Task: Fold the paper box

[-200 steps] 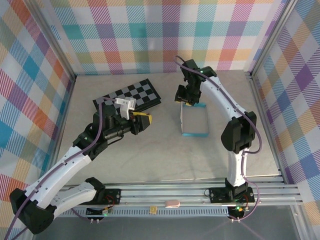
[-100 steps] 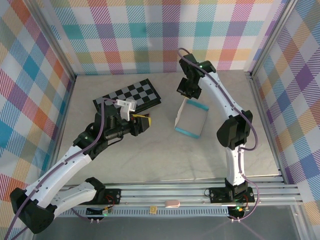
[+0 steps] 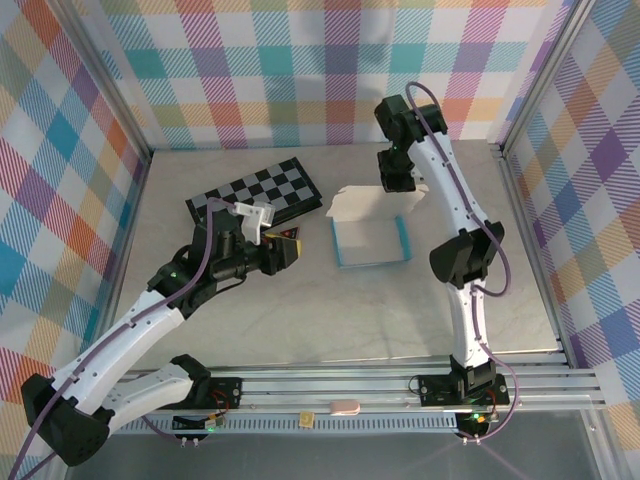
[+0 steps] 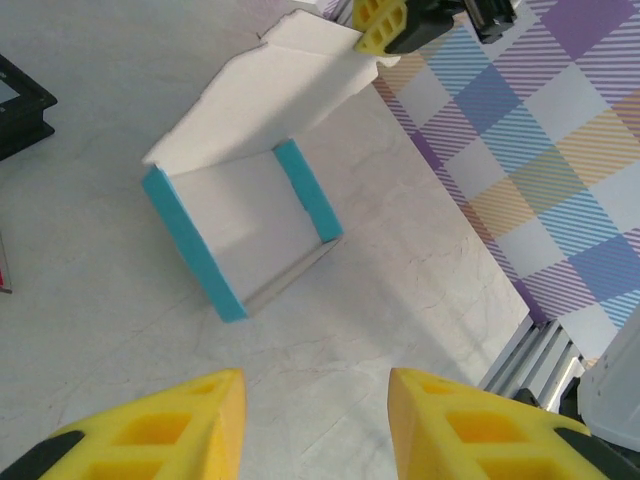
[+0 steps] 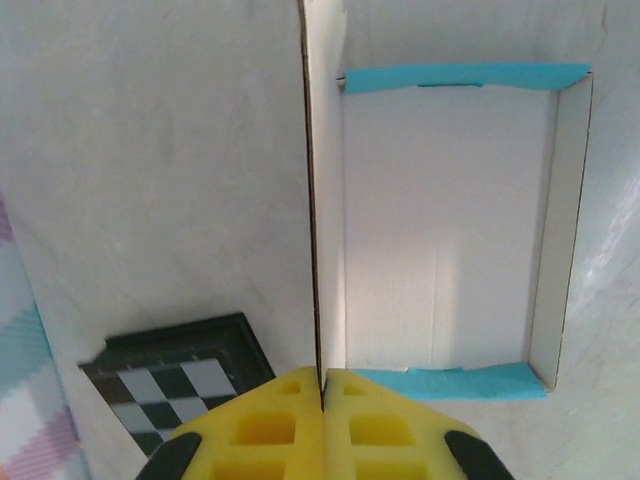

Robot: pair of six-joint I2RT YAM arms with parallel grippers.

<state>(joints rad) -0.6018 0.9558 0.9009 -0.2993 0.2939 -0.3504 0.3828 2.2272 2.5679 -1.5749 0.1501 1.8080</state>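
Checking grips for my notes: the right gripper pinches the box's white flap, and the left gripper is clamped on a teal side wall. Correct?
Not the left one. The left gripper is open and holds nothing, as the left wrist view shows. The right gripper does pinch the white flap.
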